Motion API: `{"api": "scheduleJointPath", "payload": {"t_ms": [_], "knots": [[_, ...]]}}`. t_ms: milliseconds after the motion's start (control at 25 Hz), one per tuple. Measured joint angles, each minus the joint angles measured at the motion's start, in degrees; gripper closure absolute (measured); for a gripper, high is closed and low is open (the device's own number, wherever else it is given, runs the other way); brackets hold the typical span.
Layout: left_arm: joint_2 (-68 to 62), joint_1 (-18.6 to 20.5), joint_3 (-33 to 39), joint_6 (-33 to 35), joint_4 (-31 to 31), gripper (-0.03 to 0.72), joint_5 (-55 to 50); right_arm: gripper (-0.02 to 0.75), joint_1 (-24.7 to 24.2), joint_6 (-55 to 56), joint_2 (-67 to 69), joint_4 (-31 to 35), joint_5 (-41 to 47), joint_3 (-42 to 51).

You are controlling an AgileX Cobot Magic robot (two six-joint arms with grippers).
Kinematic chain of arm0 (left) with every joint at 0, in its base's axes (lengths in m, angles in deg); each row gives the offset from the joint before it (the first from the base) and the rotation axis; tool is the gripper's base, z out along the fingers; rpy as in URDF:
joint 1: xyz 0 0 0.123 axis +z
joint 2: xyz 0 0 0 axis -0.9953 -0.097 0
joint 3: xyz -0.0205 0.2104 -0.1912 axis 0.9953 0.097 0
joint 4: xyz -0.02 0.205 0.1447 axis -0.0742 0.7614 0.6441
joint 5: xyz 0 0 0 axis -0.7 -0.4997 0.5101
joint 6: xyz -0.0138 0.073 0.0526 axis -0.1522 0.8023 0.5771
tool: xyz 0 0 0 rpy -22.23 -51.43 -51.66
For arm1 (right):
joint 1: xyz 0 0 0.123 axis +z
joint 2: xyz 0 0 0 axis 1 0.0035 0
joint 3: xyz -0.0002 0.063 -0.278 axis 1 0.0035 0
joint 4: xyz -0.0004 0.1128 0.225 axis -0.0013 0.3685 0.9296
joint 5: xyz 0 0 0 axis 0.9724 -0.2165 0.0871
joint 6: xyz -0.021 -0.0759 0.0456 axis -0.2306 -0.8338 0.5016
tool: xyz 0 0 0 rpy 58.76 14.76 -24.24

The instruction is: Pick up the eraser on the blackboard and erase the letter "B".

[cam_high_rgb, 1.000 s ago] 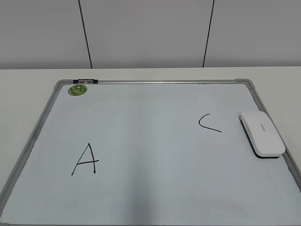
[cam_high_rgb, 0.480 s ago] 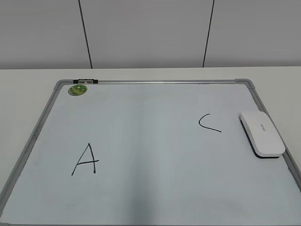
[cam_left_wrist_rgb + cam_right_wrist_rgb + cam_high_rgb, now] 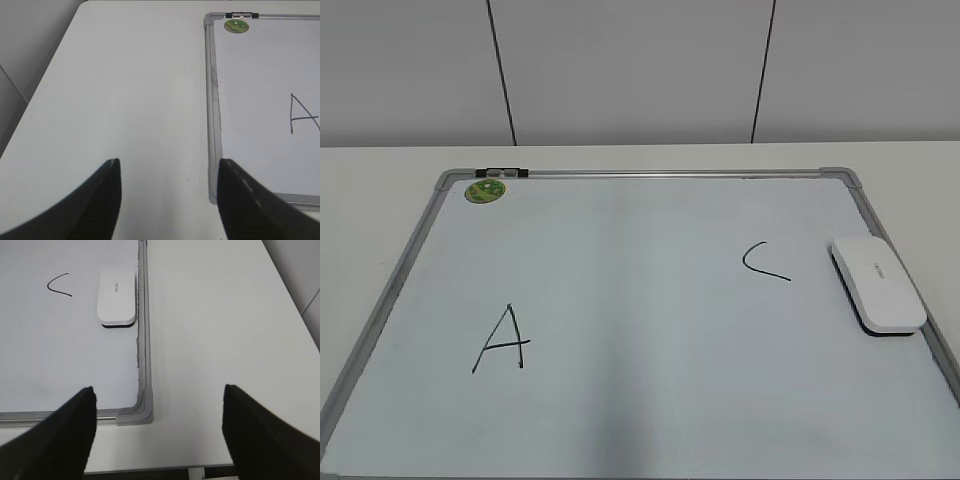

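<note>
The right gripper hangs with its jaws spread wide and nothing between them, its dark fingers filling the lower corners of the right wrist view, over the bare table just past the blackboard's rounded grey corner. The left gripper is likewise spread apart and empty at the bottom of the left wrist view, above the table beside the board's left frame. Neither arm shows in the exterior view.

Outward from the right gripper, the eraser lies in the upper left-centre of the right wrist view, dark felt side down on the blackboard, its long edge just beside the right frame rail. In the exterior view the eraser sits at the right edge, near the curved "C". The "A" is at lower left and a round green magnet at the upper left corner.

No "B" can be found on the board in any view (the middle reads as bare white). Judged from that, the erasing looks done and the eraser set back, though the scene could equally be read as the start. If a pick were still due, the right gripper would need to travel up-frame, centre over the eraser's narrow width and come down around it clear of the frame rail.
</note>
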Motion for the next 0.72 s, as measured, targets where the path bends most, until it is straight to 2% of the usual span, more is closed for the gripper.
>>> {"api": "scheduleJointPath", "payload": {"t_ms": [320,720], "knots": [[0.00,0.00,0.00,0.00,0.00,0.246,0.00,0.284,0.00,-1.04,0.00,0.64,0.00,0.00],[0.00,0.00,0.00,0.00,0.00,0.264,0.00,0.308,0.00,-1.17,0.00,0.64,0.00,0.00]]}}
